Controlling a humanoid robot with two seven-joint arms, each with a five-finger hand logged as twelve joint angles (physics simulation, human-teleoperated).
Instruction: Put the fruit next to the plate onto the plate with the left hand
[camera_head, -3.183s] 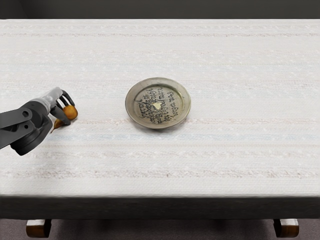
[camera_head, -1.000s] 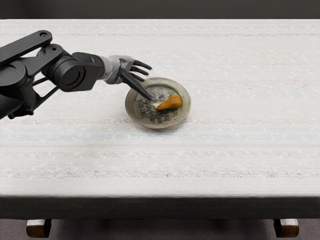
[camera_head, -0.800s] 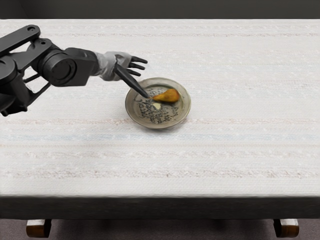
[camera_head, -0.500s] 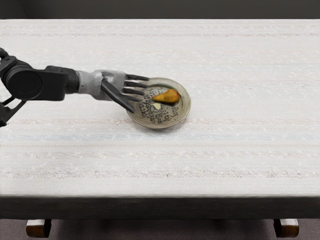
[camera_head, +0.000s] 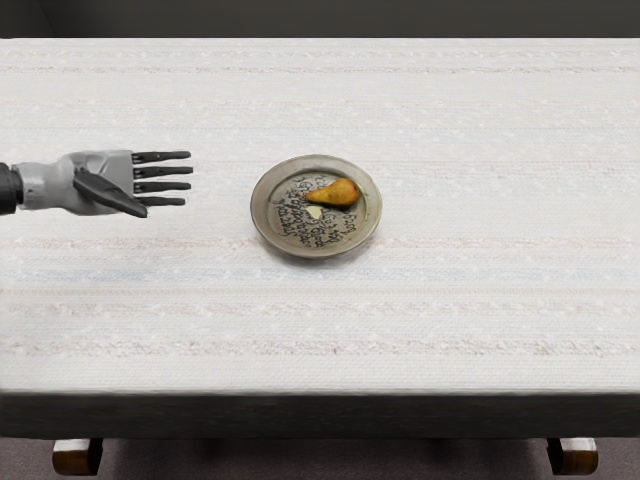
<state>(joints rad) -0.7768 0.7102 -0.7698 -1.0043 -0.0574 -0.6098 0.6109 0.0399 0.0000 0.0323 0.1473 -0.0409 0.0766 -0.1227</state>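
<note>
My fingers (camera_head: 165, 172) are spread and straight, holding nothing, their tips pointing toward the plate (camera_head: 257, 208). The thumb slants beneath them. The left hand (camera_head: 105, 182) hovers to the left of the plate, well apart from it, and its forearm runs off the picture's left edge.

Between the fingertips and the plate's rim I see only bare counter (camera_head: 450, 300). To the right of the plate the pale cloth runs wide and open to the picture's edge. The counter's front edge lies well below the plate and its far edge well above, so there is room on every side.

The pear (camera_head: 334, 192) lies on its side inside the plate, on the far half, just beyond a small pale spot (camera_head: 314, 212) at the plate's centre. It is orange-yellow, with the narrow end toward the hand and the fat end away. Dark script-like marks cover the plate's grey-green floor around it.
</note>
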